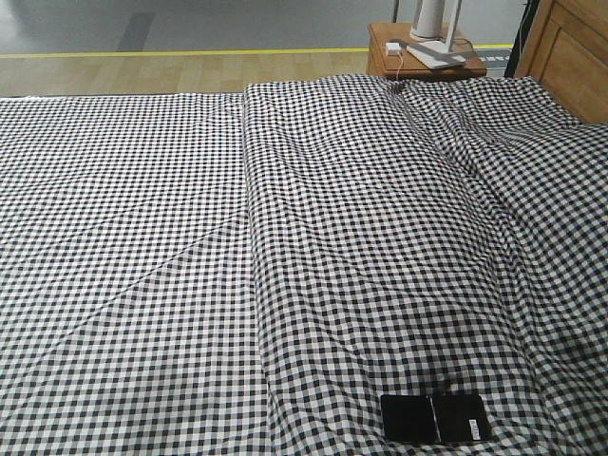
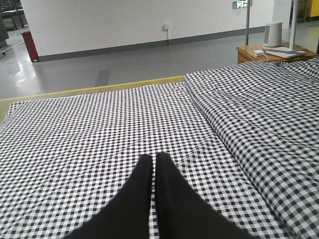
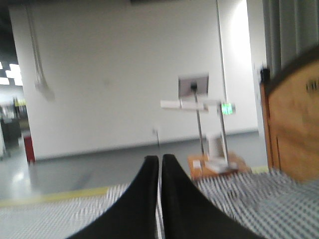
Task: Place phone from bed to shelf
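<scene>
The phone (image 1: 436,417), a flat black slab with a centre crease and a small white sticker, lies on the bed (image 1: 190,237) near the front edge, right of centre. The bed has a black-and-white check cover. My left gripper (image 2: 154,157) hovers over the cover with its black fingers together and nothing between them. My right gripper (image 3: 160,158) points across the bed (image 3: 279,204) toward the far wall, also shut and empty; that view is blurred. Neither gripper shows in the front view. The shelf is out of view.
An orange-brown bedside table (image 1: 418,52) with a white lamp base and a small white box stands beyond the bed's far right corner. A wooden headboard (image 1: 570,52) rises at the right. A raised fold in the cover (image 1: 252,237) runs front to back.
</scene>
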You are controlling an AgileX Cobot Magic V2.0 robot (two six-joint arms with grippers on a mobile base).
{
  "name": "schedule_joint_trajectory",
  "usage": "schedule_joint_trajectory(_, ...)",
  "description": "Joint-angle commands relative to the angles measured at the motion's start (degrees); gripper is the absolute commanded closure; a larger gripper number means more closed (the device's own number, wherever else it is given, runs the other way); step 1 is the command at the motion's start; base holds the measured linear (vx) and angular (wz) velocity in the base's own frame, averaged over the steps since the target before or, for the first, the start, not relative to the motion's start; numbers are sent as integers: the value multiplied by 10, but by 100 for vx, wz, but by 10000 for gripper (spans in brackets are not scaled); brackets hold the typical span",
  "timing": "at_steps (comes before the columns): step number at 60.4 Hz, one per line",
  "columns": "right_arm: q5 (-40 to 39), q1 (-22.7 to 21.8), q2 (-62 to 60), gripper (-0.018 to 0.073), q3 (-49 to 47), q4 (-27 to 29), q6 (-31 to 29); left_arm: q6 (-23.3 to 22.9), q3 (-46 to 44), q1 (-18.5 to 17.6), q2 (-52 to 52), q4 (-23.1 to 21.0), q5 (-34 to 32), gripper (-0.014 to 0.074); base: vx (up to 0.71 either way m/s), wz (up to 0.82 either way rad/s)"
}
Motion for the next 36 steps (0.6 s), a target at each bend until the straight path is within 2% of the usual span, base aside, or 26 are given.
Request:
schedule_joint_trajectory(1, -83, -3, -5, 564, -24, -5, -4, -3, -13, -4, -7, -5, -41, 595, 0, 0)
schedule_joint_trajectory(10, -57, -3, -4, 564, -112, -6, -5, -3, -13, -4, -7, -5, -41, 595, 0, 0)
schedule_joint_trajectory(19, 7, -3, 24, 564, -225, -6, -5, -3, -13, -4, -7, -5, -41, 595, 0, 0)
schedule_joint_trajectory(36, 94, -3, 167, 564, -403, -6, -5, -3, -13, -4, -7, -5, -41, 595, 0, 0)
